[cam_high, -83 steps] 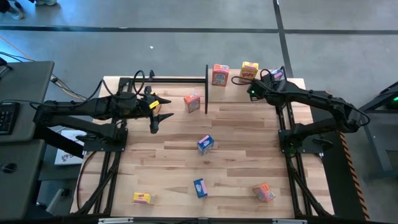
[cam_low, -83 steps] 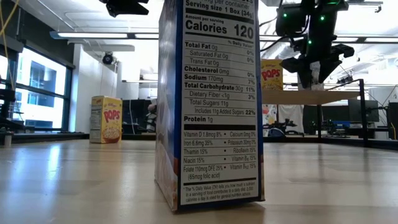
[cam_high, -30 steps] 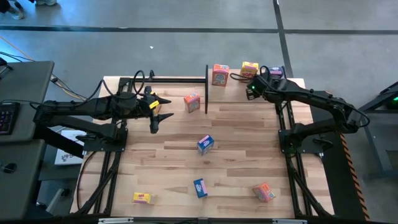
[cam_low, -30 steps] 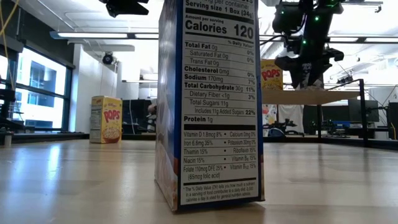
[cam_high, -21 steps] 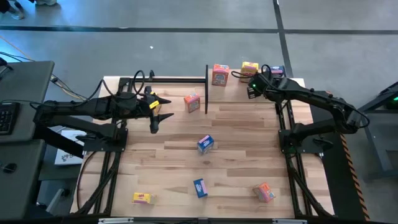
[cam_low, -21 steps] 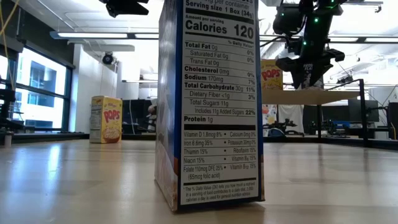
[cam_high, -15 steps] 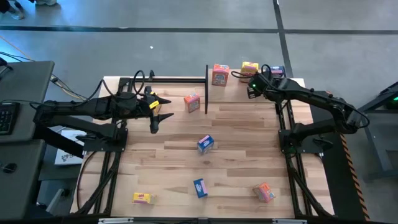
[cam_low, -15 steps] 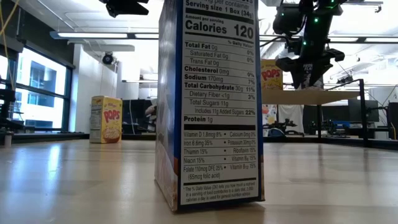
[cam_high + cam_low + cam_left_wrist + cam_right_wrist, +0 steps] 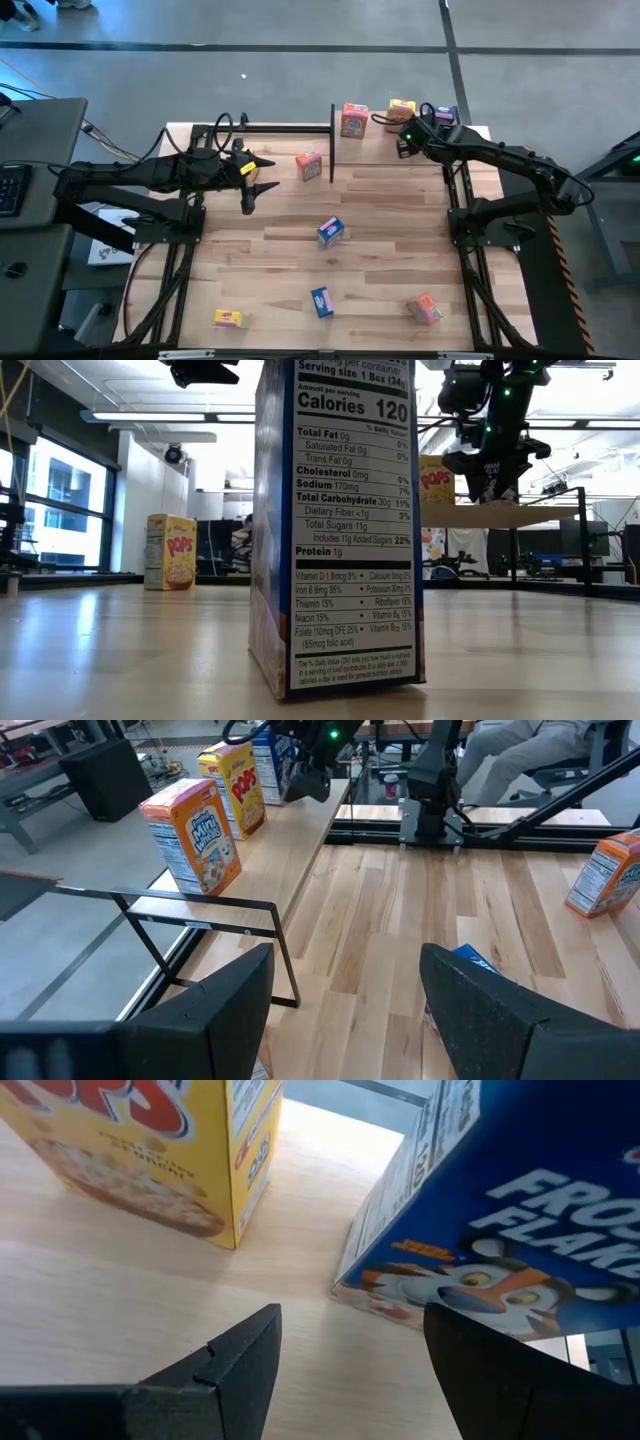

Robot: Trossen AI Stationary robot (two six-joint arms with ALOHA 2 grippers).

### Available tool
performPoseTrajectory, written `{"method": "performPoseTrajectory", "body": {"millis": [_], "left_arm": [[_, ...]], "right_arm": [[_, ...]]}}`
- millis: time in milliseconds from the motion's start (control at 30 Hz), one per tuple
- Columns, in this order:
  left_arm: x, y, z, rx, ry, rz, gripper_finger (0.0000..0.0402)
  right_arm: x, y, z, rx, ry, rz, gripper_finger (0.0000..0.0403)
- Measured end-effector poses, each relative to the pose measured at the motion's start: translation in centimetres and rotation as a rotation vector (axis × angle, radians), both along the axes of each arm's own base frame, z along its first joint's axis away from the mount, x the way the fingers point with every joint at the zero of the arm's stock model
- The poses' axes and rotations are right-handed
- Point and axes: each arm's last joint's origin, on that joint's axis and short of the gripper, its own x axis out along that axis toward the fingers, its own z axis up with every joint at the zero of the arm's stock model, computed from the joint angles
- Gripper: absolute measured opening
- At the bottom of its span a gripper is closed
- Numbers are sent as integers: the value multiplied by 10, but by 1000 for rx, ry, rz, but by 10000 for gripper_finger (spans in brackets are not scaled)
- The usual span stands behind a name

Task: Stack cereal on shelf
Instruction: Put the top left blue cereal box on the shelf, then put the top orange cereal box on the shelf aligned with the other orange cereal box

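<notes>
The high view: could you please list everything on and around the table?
shelf: one, light wood, table's far right part
shelf boxes: three, orange, yellow, blue, on the shelf
loose boxes: six, two orange, two blue, two yellow, on the tabletop
left claw: one, dark, open, above table's left
right claw: one, dark, open, over the shelf by the yellow and blue boxes
</notes>
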Motion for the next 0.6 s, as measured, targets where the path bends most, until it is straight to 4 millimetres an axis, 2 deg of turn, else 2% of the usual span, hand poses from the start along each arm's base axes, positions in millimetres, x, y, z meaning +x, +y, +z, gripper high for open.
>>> {"method": "performPoseTrajectory", "body": {"millis": [333, 600], "left_arm": [[0, 0, 0, 0, 0, 0, 243], [0, 0, 0, 0, -4, 0, 243]], "right_arm": [[0, 3, -1, 32, 7, 19, 239], [7, 15, -2, 39, 16, 87, 239]]}}
